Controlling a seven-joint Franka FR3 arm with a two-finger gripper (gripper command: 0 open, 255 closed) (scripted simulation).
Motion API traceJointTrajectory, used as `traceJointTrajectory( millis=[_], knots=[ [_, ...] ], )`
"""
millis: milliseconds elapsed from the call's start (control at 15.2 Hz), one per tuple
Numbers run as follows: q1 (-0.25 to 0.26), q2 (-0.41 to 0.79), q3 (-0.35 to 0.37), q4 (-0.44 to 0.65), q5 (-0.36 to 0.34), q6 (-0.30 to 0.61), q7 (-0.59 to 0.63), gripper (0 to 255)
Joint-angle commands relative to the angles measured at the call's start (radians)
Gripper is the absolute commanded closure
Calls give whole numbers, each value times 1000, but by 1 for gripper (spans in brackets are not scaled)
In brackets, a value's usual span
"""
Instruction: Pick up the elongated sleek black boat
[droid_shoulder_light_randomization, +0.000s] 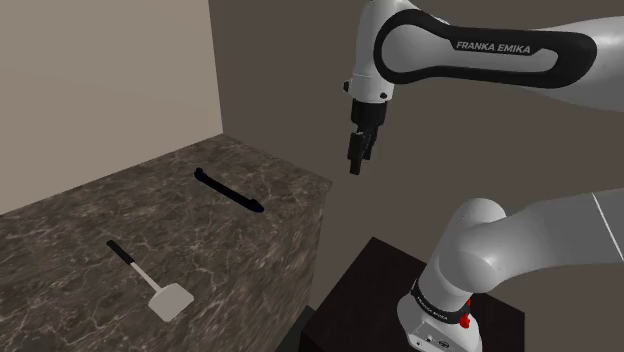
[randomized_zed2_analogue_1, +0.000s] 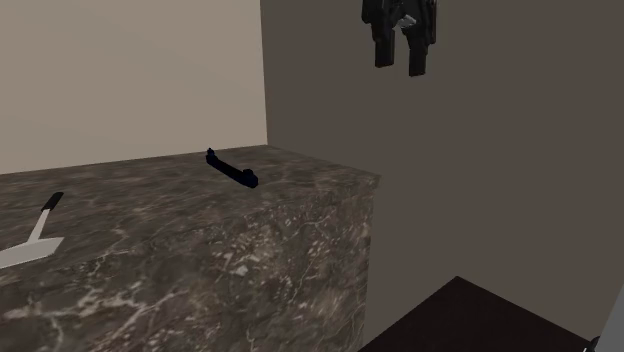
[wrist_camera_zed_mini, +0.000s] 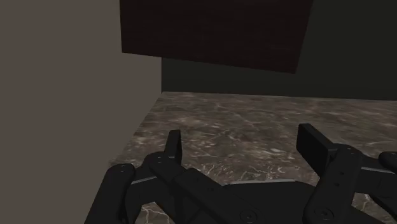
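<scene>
The boat (droid_shoulder_light_randomization: 228, 189) is a long, thin black shape lying on the dark marble counter (droid_shoulder_light_randomization: 120, 230), near its far right corner in the shoulder view. In the second exterior view the boat (randomized_zed2_analogue_1: 231, 169) lies toward the counter's back edge. My gripper (droid_shoulder_light_randomization: 356, 160) hangs in the air beyond the counter's right edge, higher than the boat and well apart from it. Seen near the top of the second exterior view, the gripper (randomized_zed2_analogue_1: 402, 70) is open with nothing in it. In the wrist view the gripper (wrist_camera_zed_mini: 245, 145) has its two fingers standing apart over the marble counter (wrist_camera_zed_mini: 254, 121).
A spatula (droid_shoulder_light_randomization: 150, 280) with a black handle and pale blade lies nearer the counter's front, also seen as the spatula (randomized_zed2_analogue_1: 35, 235). The dark stand (droid_shoulder_light_randomization: 390, 290) sits below the arm. Walls close in behind the counter, meeting at a corner (droid_shoulder_light_randomization: 212, 70).
</scene>
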Motion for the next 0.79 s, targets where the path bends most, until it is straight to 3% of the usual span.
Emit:
traceJointTrajectory(
  millis=[0, 726],
  knots=[
    [0, 0, 0, 0, 0, 0, 0, 0],
    [16, 381, 99, 131, 43, 282, 123, 0]
  ],
)
